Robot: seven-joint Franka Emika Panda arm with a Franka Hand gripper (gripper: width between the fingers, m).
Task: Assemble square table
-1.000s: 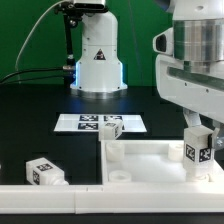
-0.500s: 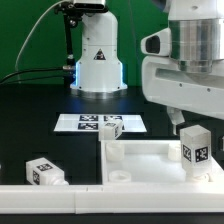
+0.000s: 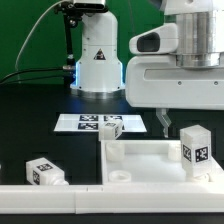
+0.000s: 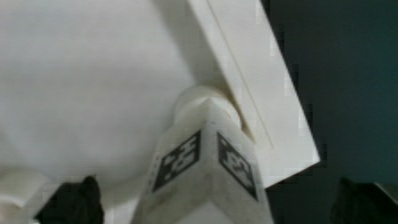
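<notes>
Step atm: seating leg [image 3: 195,147] in square table [image 3: 135,144] corner (prob not tight yet). Gripper [image 4: 217,198] wide open, empty. Next: regrip, twist.

The slab [image 3: 150,158] under the claw [image 3: 181,122] is smooth white plastic with a bit of sheen. The leg [image 3: 196,150] beside the claw is the same stuff, with matt tags. The bench [image 3: 30,112] is matt black.

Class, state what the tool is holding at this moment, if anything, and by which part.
Nothing is held. The tool hangs open over the leg, which stands upright by itself in a corner of the square slab.
</notes>
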